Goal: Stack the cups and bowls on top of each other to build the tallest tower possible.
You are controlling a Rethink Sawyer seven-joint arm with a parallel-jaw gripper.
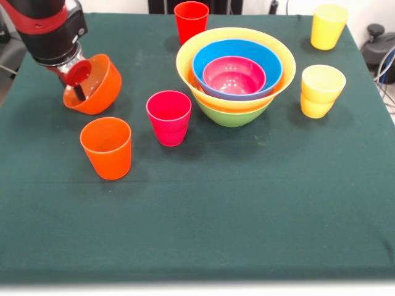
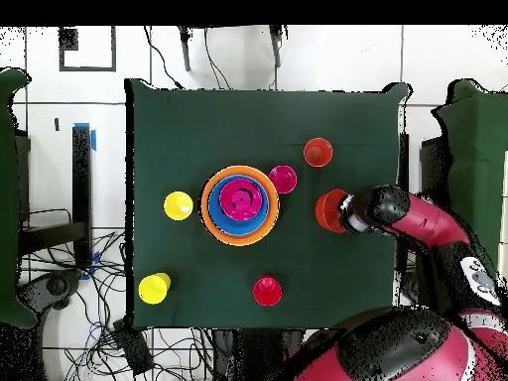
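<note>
My gripper (image 1: 79, 87) is at the table's left in the front view, shut on the rim of the small orange bowl (image 1: 103, 86), which hangs tilted; one finger shows inside it. In the overhead view the gripper (image 2: 345, 211) and orange bowl (image 2: 328, 210) are at the right. The tower (image 1: 234, 77) stands mid-table: a green bowl (image 1: 231, 116) as base, then the yellow bowl (image 1: 185, 58), the blue bowl (image 1: 207, 58) and the pink bowl (image 1: 234, 75) nested inside. Loose upright cups: orange (image 1: 107, 148), magenta (image 1: 169, 117), red (image 1: 191, 21), and two yellow (image 1: 328, 26) (image 1: 321, 90).
The table carries a dark green cloth (image 1: 247, 203). The orange cup (image 2: 317, 152) and magenta cup (image 2: 283, 179) stand closest to the gripper. Cables and gear lie on the floor beyond the table's edges (image 2: 79, 298).
</note>
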